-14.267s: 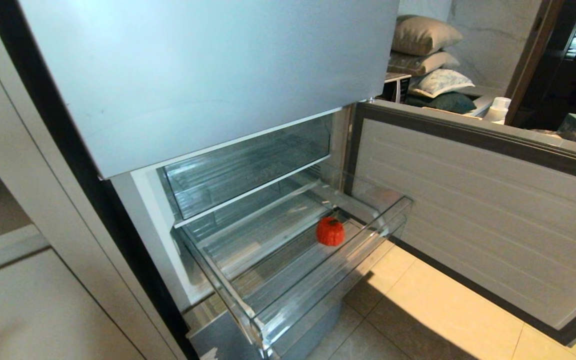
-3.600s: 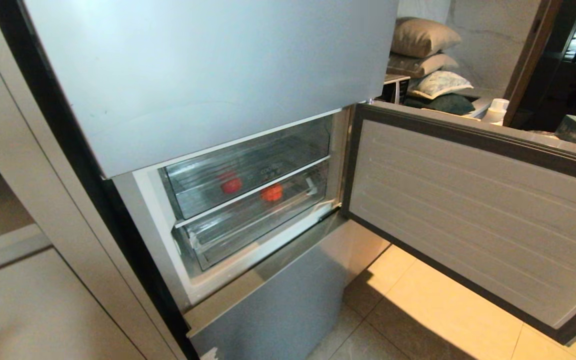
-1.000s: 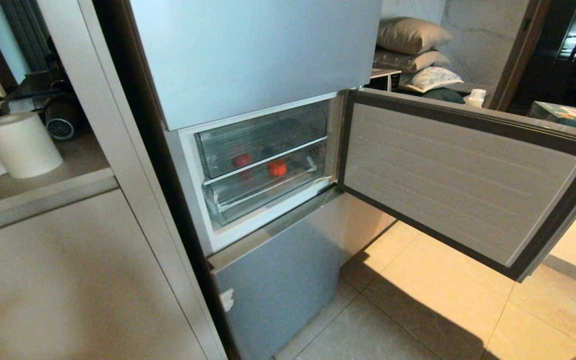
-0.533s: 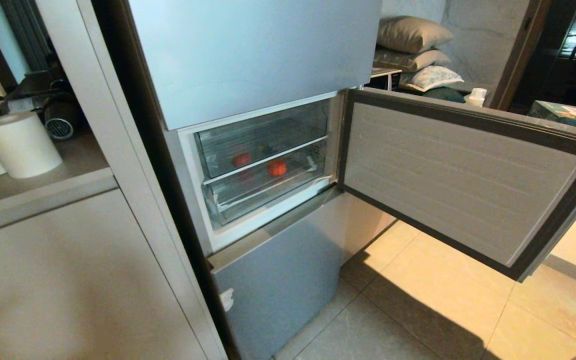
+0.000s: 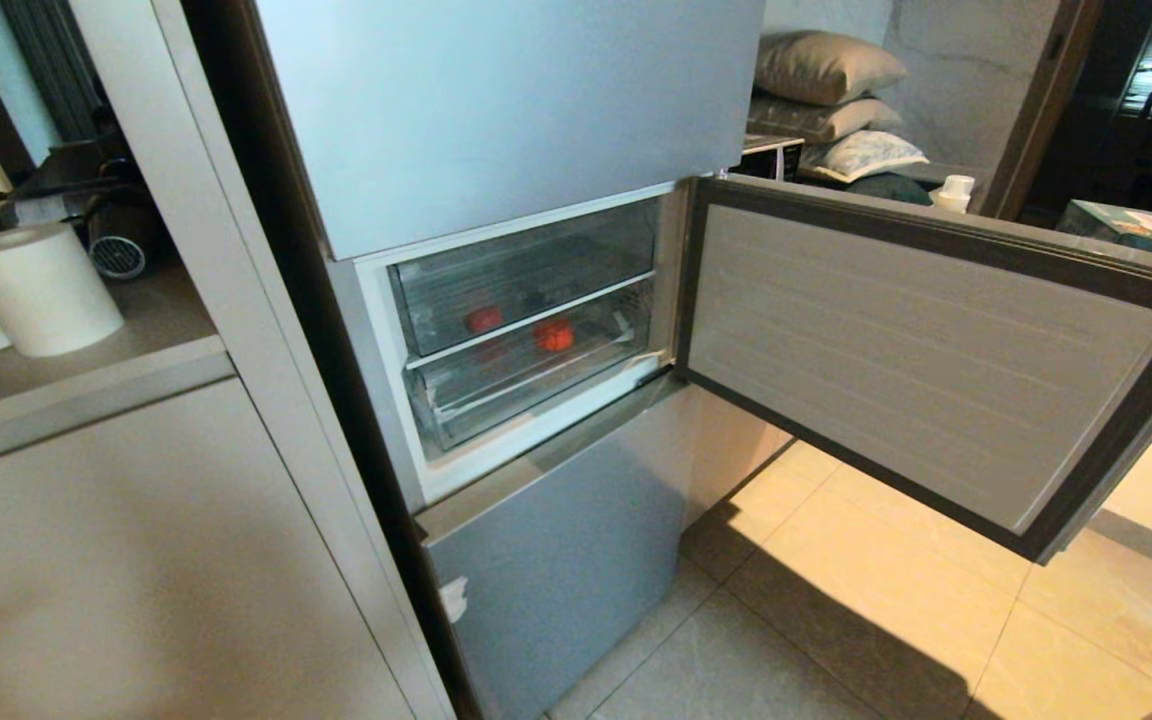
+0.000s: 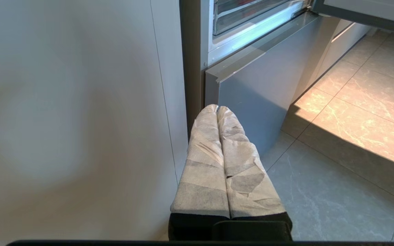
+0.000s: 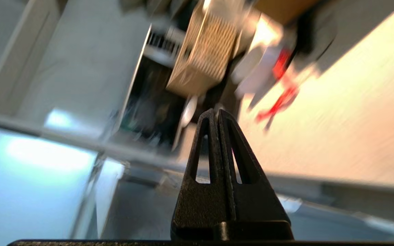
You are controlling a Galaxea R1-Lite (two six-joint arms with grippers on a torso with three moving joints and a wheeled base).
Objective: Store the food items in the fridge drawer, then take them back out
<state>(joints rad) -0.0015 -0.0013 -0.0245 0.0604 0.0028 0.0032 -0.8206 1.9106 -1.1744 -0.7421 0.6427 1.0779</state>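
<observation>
Fridge drawer (image 5: pixel 536 385): formerly pulled fully out over the floor, now pushed home behind its clear front. Red food item (image 5: pixel 555 335): formerly in plain sight on the ribbed drawer bottom, now seen only through the clear plastic, inside the compartment. Viewpoint: drawn back and turned, bringing a paper roll (image 5: pixel 39 288) on the left shelf into view.

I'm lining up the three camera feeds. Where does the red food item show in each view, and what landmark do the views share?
Head view: the red food item sits behind the clear front of the shut fridge drawer, middle of the picture.
Left wrist view: only a sliver of red shows at the top edge, behind the drawer's clear front.
Right wrist view: not in it.
Shared landmark: the silver-blue lower fridge panel.
</observation>
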